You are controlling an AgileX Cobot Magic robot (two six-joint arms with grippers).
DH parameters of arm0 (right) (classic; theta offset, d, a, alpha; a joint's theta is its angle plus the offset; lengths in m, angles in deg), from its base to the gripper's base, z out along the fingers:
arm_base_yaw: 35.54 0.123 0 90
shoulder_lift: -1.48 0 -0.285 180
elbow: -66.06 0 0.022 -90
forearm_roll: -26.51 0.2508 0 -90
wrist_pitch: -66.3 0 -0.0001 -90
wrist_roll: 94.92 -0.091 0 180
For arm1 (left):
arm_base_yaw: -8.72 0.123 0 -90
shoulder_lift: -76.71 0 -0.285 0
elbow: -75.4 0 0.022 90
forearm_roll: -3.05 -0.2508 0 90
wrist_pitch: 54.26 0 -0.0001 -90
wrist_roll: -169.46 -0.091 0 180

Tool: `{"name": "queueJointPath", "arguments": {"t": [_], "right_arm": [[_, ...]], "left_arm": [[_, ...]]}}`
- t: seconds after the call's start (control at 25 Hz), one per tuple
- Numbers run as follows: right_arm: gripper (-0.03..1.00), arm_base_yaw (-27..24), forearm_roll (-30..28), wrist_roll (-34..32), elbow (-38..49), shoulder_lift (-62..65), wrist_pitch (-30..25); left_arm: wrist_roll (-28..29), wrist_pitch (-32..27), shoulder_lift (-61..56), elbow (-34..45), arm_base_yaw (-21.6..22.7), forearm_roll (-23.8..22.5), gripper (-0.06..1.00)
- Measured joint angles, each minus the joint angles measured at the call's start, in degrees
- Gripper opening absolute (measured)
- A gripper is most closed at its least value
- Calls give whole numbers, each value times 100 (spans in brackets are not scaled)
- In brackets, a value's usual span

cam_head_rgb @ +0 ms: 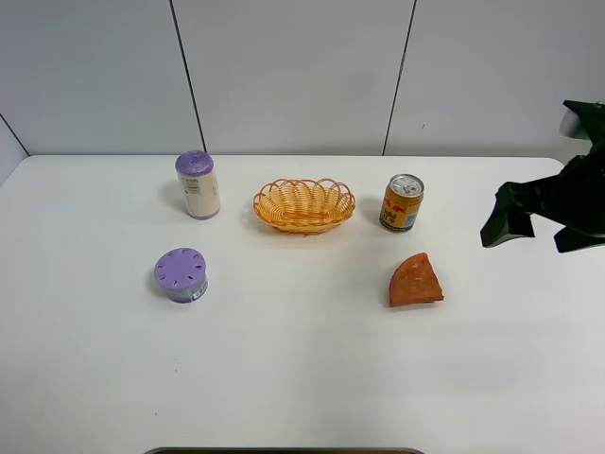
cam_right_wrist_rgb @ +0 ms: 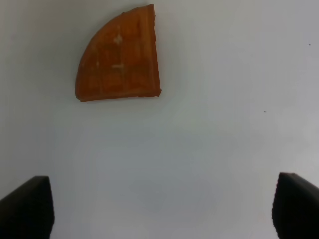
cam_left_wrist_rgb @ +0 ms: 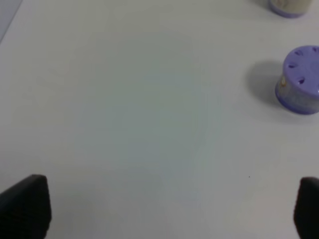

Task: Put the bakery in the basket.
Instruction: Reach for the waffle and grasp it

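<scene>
L gripper (cam_left_wrist_rgb: pixel 167 208) spread wide over table (cam_left_wrist_rgb: pixel 124 99); purple-lid tub (cam_left_wrist_rgb: pixel 300 79) nearby.

Found the bakery (cam_head_rgb: pixel 416 281) (cam_right_wrist_rgb: pixel 119 57) lying flat on the white table (cam_head_rgb: pixel 302 378): an orange-brown quarter-round wedge with faint dimples, curved edge and point both resting level. Found the basket (cam_head_rgb: pixel 304 227) upright toward the table's rear centre, shallow, oval, orange-yellow weave, looped scalloped rim, woven floor showing. Recorded the bakery well apart from the basket, nearer the front and to the right in the high view.
</scene>
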Motion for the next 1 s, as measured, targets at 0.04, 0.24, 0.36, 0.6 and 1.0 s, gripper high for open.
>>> {"name": "queueJointPath", "arguments": {"t": [0.04, 0.24, 0.36, 0.6, 1.0], "right_arm": [[86, 0, 42, 0, 0, -125, 24], [91, 0, 208, 200, 0, -690, 163], [97, 43, 259, 253, 0, -987, 321], [99, 396, 316, 285, 0, -1527, 831], [99, 693, 385, 133, 0, -2414, 1423]], "left_arm": [[0, 0, 0, 0, 0, 0, 99], [0, 0, 0, 0, 0, 0, 99], [0, 0, 0, 0, 0, 0, 99], [0, 0, 0, 0, 0, 0, 99], [0, 0, 0, 0, 0, 0, 99]]}}
